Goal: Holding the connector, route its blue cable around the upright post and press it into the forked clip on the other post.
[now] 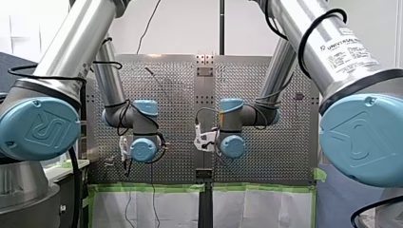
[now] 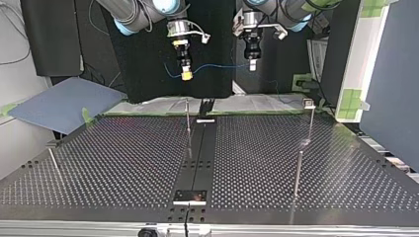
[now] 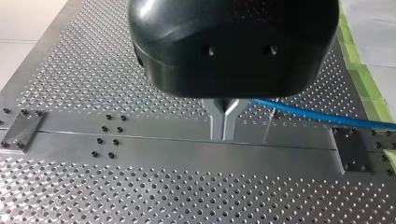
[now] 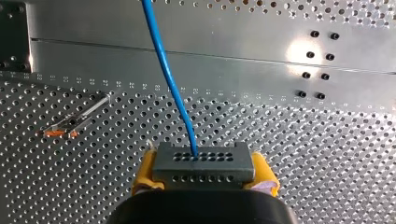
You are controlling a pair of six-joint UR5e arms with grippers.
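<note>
R wrist view: my right gripper (image 4: 203, 173) has yellow-padded fingers clamped on the grey connector (image 4: 203, 161), blue cable (image 4: 168, 79) leaving it over the worktop (image 4: 303, 154). L wrist view: my left gripper (image 3: 224, 135), metal fingers closed, cable apparently pinched btwn them. Top view: both hang high, well apart from upright post (image 2: 188, 126) and forked clip (image 2: 309, 103); I'd keep cable taut, come down, then sweep low round the post.
</note>
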